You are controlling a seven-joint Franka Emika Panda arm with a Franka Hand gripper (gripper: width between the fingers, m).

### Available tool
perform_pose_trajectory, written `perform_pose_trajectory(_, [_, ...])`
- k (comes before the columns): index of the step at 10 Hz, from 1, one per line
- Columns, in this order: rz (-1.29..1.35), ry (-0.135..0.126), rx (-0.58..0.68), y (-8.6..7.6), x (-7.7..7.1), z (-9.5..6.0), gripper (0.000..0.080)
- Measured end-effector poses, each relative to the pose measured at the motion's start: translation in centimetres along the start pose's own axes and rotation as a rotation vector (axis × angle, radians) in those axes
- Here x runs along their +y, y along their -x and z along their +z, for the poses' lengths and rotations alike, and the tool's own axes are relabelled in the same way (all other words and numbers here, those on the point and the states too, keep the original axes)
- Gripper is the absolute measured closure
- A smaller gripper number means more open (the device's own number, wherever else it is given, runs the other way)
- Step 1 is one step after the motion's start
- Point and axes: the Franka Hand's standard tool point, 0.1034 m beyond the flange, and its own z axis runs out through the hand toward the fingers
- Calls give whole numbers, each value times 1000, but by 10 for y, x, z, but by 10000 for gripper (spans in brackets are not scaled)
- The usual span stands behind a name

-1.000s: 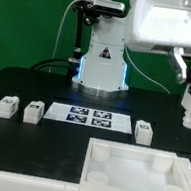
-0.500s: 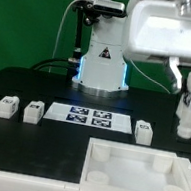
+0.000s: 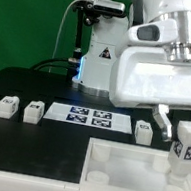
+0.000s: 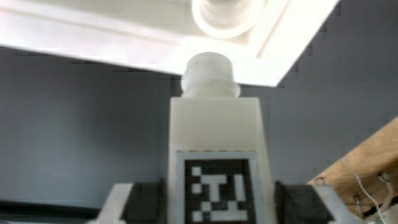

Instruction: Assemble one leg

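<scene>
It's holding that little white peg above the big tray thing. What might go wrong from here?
1. The leg, held in the gripper, points its round tip at a hole in the tray; slightly off, it would jam on the rim.
2. Pressed down, the leg might tilt or slip in the grip.
3. A loose leg lies close to the gripper and might get knocked.

The arm (image 3: 164, 9) is clad in smooth, rounded white shells. Its base column (image 3: 97, 63) bears a black triangular warning sticker (image 3: 104, 52) and glows blue near its foot. A thin black cable (image 3: 67, 28) loops just beside the column, on the exterior view's left. To the column's right, a grey-banded joint (image 3: 187, 26) tops the tool (image 3: 183, 127), which has a boxy white housing and grey fingers (image 3: 161, 116).
</scene>
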Motion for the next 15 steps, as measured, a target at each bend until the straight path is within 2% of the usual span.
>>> perform_pose_trajectory(2, [5, -3, -1, 10, -2, 10, 509])
perform_pose_trajectory(10, [1, 2, 18, 18, -5, 6, 509])
perform_pose_trajectory(12, [-5, -5, 4, 26, -13, 7, 509])
perform_pose_trajectory(15, [-3, -8, -11, 35, -13, 11, 509])
